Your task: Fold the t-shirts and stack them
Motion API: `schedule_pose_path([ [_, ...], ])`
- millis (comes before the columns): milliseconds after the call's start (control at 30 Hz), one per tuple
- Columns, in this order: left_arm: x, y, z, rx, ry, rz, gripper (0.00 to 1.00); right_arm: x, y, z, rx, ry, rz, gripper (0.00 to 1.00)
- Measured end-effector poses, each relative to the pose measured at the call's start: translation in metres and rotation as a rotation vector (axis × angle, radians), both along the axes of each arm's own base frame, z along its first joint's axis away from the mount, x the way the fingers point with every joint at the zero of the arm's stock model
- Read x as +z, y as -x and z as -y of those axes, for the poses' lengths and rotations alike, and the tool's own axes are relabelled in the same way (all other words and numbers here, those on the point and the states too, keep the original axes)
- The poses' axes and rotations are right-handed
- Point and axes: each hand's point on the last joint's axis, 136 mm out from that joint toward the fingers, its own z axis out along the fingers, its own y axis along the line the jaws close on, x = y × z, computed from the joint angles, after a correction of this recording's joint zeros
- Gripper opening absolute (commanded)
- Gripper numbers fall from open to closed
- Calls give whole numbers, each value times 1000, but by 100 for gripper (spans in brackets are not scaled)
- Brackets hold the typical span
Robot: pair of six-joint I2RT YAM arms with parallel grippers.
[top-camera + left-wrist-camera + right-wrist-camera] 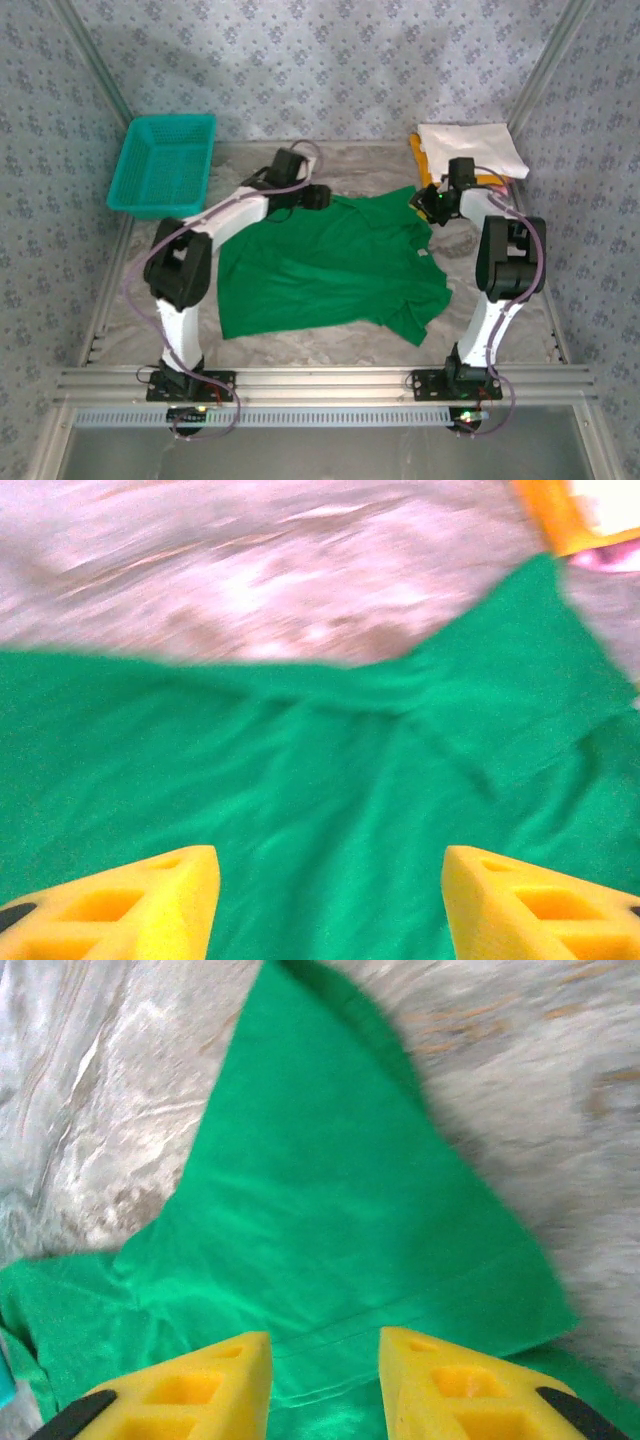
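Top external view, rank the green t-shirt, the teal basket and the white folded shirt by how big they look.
1. green t-shirt, spread out, clearly the largest.
2. teal basket.
3. white folded shirt, about as wide as the basket but less deep, so a fairly close third.

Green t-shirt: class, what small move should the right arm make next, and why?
Probably lower the right tool a little and close it on the sleeve hem. The green t-shirt lies spread and unfolded on the table, and the right wrist view shows the tool with its jaws apart over that hem, holding nothing, so a pinch there would likely start the fold.
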Motion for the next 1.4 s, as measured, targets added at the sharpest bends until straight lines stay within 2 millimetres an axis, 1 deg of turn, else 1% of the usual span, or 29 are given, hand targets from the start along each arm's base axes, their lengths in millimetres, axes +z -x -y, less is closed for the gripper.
schedule_pose_path([
  [67,-4,6,34,-61,24,-6,63,-1,1,10,-12,6,-8,43],
  [100,-11,11,50,-90,32,-20,63,-2,2,15,-14,11,-17,44],
  [167,-27,24,73,-139,35,-57,65,-4,0,21,-9,25,-31,46],
  [233,-44,35,86,-170,31,-96,66,-6,-6,23,4,33,-33,45],
  [267,-53,39,90,-178,27,-114,70,-9,-8,22,10,31,-35,45],
  [367,-72,42,96,-188,19,-164,72,-23,-8,14,37,15,-62,43],
  [400,-77,40,99,-190,20,-171,72,-30,-8,11,44,10,-75,41],
  [433,-79,38,102,-193,22,-174,71,-36,-8,9,50,5,-87,37],
  [467,-83,35,105,-197,26,-176,67,-42,-7,6,56,-1,-100,30],
  [500,-85,33,109,-199,30,-179,62,-43,-7,2,66,-15,-99,22],
  [533,-87,31,110,-199,31,-183,58,-43,-8,1,69,-15,-95,17],
  [567,-89,29,113,-200,34,-184,51,-43,-9,0,70,-18,-94,15],
  [600,-90,27,115,-200,36,-184,42,-42,-9,-1,72,-17,-92,11],
  [633,-91,26,116,-195,39,-187,38,-42,-9,-2,77,-16,-90,8],
  [700,-91,22,120,-195,40,-184,37,-42,-9,-3,78,-14,-92,1],
  [767,-85,17,123,-193,47,-173,38,-39,-7,-4,83,-7,-92,0],
  [833,-74,10,129,-195,60,-152,39,-33,-6,-4,83,0,-87,0],
  [900,-60,-1,138,-197,85,-118,48,-23,-5,-4,82,8,-74,0],
  [933,-55,-5,142,-202,94,-105,55,-19,-5,-3,82,10,-65,0],
  [1033,-43,-17,157,-216,129,-81,64,-5,-7,-4,82,13,-35,0],
  [1067,-43,-19,160,-217,134,-82,67,-2,-7,-4,82,13,-30,0],
  [1133,-49,-19,160,-219,124,-94,69,0,-8,-4,82,14,-25,0],
  [1233,-70,-13,152,-197,81,-142,67,-1,-8,-2,77,20,-26,0],
  [1333,-101,-3,139,-165,31,-203,66,-2,-8,-1,73,28,-29,0],
  [1367,-97,-3,139,-162,41,-195,66,-2,-7,0,72,30,-32,1],
  [1400,-94,-2,135,-148,33,-197,65,-3,-7,0,70,34,-35,14],
])
